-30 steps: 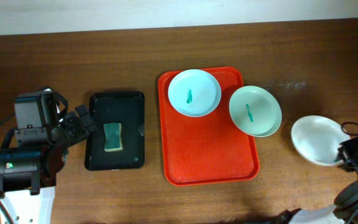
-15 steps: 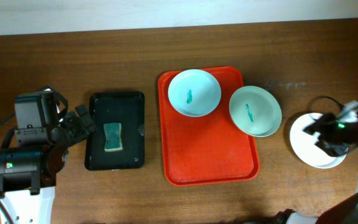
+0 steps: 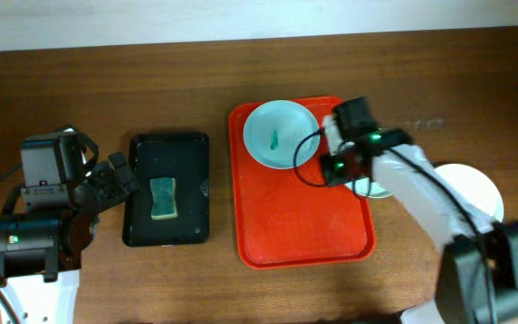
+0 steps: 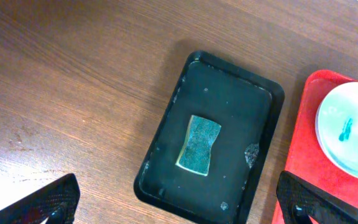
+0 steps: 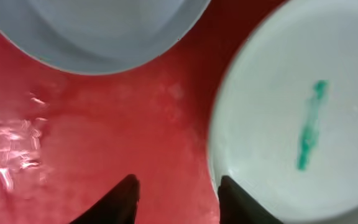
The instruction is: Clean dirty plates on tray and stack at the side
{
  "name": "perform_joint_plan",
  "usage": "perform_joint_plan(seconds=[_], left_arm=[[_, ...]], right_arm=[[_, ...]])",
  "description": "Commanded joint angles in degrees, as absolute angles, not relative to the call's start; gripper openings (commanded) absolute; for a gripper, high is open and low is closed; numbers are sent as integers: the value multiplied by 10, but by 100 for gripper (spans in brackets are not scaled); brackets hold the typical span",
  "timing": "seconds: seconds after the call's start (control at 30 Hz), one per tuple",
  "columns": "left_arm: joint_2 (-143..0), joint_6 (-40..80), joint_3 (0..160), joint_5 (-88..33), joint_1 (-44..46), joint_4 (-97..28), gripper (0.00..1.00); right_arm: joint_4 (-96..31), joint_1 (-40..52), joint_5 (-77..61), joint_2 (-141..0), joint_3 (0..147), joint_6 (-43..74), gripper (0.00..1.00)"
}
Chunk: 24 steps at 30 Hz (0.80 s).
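Observation:
The red-orange tray (image 3: pixel 295 225) holds the pale blue plate (image 3: pixel 280 133) at its back, with a teal smear. The mint green plate (image 3: pixel 378 190) sits at the tray's right edge, mostly hidden under my right arm. In the right wrist view the mint green plate (image 5: pixel 303 124) shows its smear and the pale blue plate (image 5: pixel 104 25) lies above. My right gripper (image 3: pixel 333 167) (image 5: pixel 178 199) is open and empty, low over the tray (image 5: pixel 104 137), one finger at the mint plate's left rim. The white plate (image 3: pixel 479 187) lies on the table at the right, no smear visible. My left gripper (image 3: pixel 120 184) (image 4: pixel 179 211) is open and empty.
A black tray (image 3: pixel 169 225) (image 4: pixel 229 87) with a green sponge (image 3: pixel 163 198) (image 4: pixel 199 144) stands left of the red tray. The left wrist view also shows the red tray's edge (image 4: pixel 303 162) and the pale blue plate (image 4: pixel 352 127).
My right arm has swung left from the white plate at the table's right side to the mint plate's left rim on the tray. The white plate stays on the table. The left arm is still.

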<state>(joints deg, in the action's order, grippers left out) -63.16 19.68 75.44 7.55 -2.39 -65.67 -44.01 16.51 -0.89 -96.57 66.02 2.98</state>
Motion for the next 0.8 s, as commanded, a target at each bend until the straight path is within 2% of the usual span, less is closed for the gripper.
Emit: perform_joint_plan(seconds=[0.0, 0.07, 0.1, 0.2, 0.27, 0.4, 0.47, 0.53, 0.57, 0.6, 0.63, 0.67, 0.77], left_arm=[[-629, 196, 761, 84, -27, -657, 99], [-629, 196, 761, 84, -27, -657, 100], [-629, 196, 761, 84, -27, -657, 99], [-629, 196, 761, 84, -27, -657, 99], [-629, 196, 761, 84, -27, -657, 99], [-629, 196, 761, 84, -27, -657, 99], [-629, 196, 761, 84, -27, -657, 99], [-629, 196, 761, 84, -27, -657, 99], [-629, 196, 761, 84, -27, -657, 100], [-629, 196, 761, 84, -27, -657, 99], [-629, 196, 761, 84, -27, -657, 99], [-629, 196, 761, 84, -27, -657, 100], [-629, 196, 761, 84, -27, -657, 99]], right_arm=[[-441, 196, 95, -1012, 665, 50, 34], [-444, 204, 95, -1017, 665, 56, 29], [-451, 211, 93, -1013, 666, 70, 21], [-462, 227, 60, -1000, 666, 87, 15], [-461, 245, 20, -987, 667, 87, 12], [-457, 291, -56, -974, 667, 162, 5], [-439, 319, -113, -975, 667, 203, 4], [-418, 356, -111, -975, 667, 231, 4], [-418, 364, -87, -974, 668, 241, 6], [-424, 374, -28, -974, 674, 261, 24], [-437, 375, 29, -974, 681, 271, 36], [-449, 369, 78, -974, 688, 270, 40], [-463, 330, 192, -978, 689, 229, 40]])
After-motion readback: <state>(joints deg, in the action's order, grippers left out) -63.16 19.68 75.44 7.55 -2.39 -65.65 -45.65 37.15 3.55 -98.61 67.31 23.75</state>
